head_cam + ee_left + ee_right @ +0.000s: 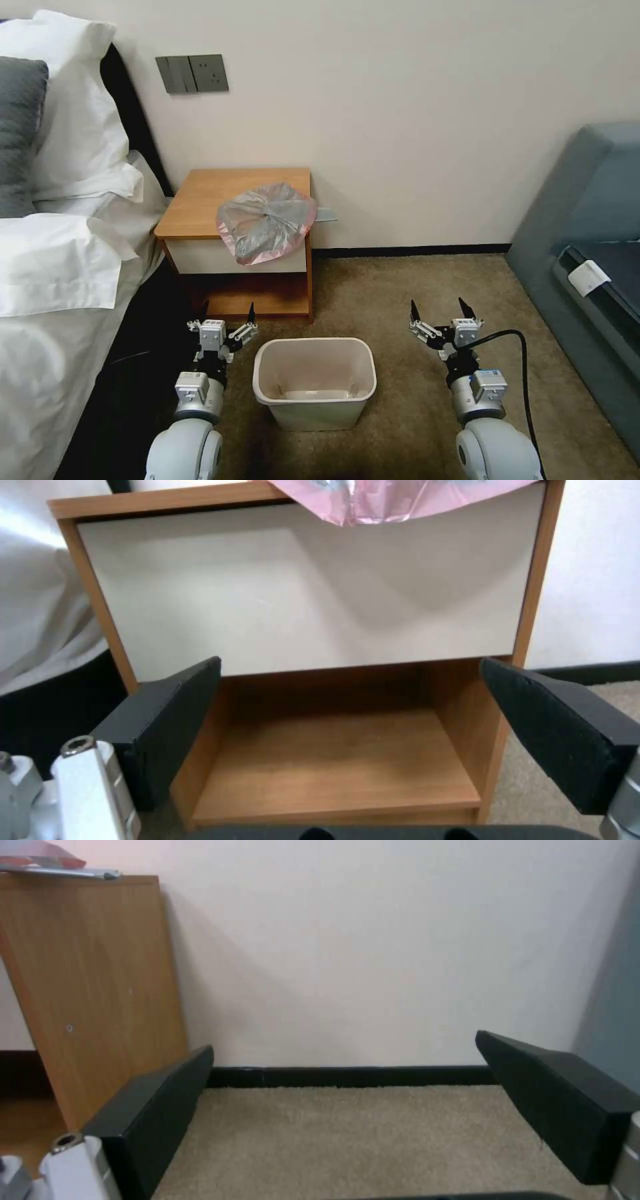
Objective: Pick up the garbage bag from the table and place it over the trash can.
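Note:
The garbage bag (267, 221), crinkled grey plastic with a pinkish edge, lies on the right part of the table (200, 200) and hangs over its white drawer front; its pink edge (393, 500) droops there in the left wrist view. The cream-white trash can (315, 380) stands upright on the carpet in front of the table, with nothing over its rim. My left gripper (227, 312) hovers open just left of the can, facing the table's lower shelf (333, 760). My right gripper (439, 308) is open to the can's right, above the carpet, holding nothing.
A bed with white pillows (60, 253) borders the table on the left. A blue-grey sofa (587, 267) stands at the right. The wall (373, 955) runs behind the table. A black cable (520, 373) trails from my right arm. Open carpet (400, 293) lies between table and sofa.

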Tool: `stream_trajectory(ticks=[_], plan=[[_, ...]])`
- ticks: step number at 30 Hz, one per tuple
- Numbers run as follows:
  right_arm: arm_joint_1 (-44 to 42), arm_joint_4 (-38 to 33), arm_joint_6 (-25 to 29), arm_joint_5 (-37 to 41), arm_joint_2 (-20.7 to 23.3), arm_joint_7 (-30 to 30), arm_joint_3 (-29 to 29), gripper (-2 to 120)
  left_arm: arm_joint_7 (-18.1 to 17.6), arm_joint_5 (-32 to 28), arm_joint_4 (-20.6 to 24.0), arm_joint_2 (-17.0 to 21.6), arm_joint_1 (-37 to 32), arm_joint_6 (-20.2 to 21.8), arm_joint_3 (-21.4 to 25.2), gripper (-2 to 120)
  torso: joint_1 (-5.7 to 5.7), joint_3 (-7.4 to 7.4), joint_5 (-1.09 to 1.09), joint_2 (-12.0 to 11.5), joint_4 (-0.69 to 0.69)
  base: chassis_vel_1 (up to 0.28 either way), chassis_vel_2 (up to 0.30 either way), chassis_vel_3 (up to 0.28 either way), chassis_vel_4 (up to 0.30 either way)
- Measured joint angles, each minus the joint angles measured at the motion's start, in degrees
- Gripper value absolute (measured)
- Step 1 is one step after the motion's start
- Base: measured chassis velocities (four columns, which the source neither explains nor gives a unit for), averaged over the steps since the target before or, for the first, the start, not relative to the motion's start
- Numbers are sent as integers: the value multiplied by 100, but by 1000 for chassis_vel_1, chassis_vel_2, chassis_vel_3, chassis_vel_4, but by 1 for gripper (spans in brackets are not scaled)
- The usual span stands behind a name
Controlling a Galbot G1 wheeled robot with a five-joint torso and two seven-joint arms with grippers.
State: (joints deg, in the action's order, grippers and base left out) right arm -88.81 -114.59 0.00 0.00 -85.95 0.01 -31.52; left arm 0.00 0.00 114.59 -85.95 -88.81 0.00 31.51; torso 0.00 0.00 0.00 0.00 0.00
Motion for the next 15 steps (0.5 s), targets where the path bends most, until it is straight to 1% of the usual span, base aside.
stream_trajectory(ticks=[12,13,15], plan=[[0,0,0,0,0,0,0,100,0,0,0,0,0,0,0,97,0,0,0,0,0,0,0,0,0],[-18,-23,13,0,10,0,5,100,-7,-15,0,11,-1,-3,3,99,0,0,0,0,0,0,0,0,0],[-18,-23,13,0,10,0,5,100,-7,-15,0,11,-1,-3,3,99,0,0,0,0,0,0,0,0,0]])
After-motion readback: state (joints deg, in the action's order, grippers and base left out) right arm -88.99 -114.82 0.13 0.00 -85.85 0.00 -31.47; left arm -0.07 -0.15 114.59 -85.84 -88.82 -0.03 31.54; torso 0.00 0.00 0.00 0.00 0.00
